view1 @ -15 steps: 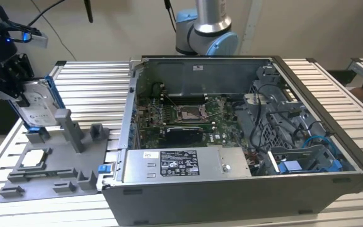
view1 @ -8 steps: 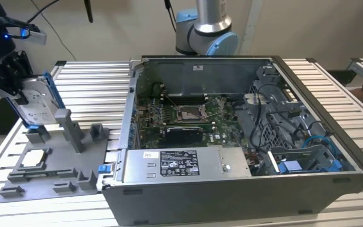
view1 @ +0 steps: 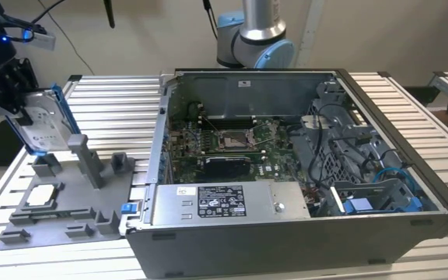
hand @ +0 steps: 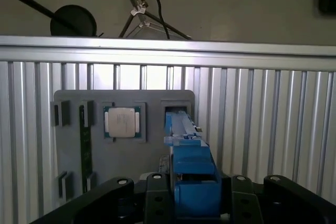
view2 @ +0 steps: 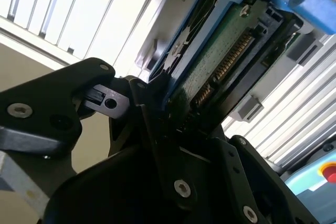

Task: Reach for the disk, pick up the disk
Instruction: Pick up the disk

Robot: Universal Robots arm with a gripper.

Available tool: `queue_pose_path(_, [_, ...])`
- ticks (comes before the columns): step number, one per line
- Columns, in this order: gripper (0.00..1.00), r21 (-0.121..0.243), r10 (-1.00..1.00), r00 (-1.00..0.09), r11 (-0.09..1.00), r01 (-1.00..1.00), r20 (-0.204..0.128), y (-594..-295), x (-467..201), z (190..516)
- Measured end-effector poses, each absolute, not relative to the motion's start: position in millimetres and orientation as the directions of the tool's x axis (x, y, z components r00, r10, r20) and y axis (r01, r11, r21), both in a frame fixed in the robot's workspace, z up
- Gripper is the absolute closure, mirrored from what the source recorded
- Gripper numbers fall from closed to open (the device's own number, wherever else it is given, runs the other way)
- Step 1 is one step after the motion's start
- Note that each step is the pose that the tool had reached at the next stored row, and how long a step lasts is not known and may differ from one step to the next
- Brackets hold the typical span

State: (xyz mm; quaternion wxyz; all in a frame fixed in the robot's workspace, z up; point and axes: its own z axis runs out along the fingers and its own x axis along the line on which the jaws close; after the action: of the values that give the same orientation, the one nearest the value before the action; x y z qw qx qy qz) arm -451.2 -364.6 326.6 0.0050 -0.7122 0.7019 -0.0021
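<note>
At the exterior view's left, gripper (view1: 18,114) clamped on upright disk (view1: 44,119), above grey fixture tray (view1: 68,204), beside open computer case (view1: 286,245), second wrist view, jaws pinching disk (view2: 220,66) board side, first wrist view, disk (hand: 191,163) edge-on, near silver chip (hand: 122,123).

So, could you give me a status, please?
Gripper shut on blue-framed silver-grey metal disk. Disk upright at grey fixture. Nothing in the way.

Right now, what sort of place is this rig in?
Probably a robotics lab bench for PC disassembly trials: an open computer case on a slatted aluminium table, a grey fixture tray of parts beside it, and the arm's hand shut on the disk.
</note>
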Motion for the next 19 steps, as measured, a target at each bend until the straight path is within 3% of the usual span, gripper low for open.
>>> queue_pose_path(19, [1.00, -0.010, -1.000, 0.015, -0.015, -1.000, -0.004, -365, -451, 353])
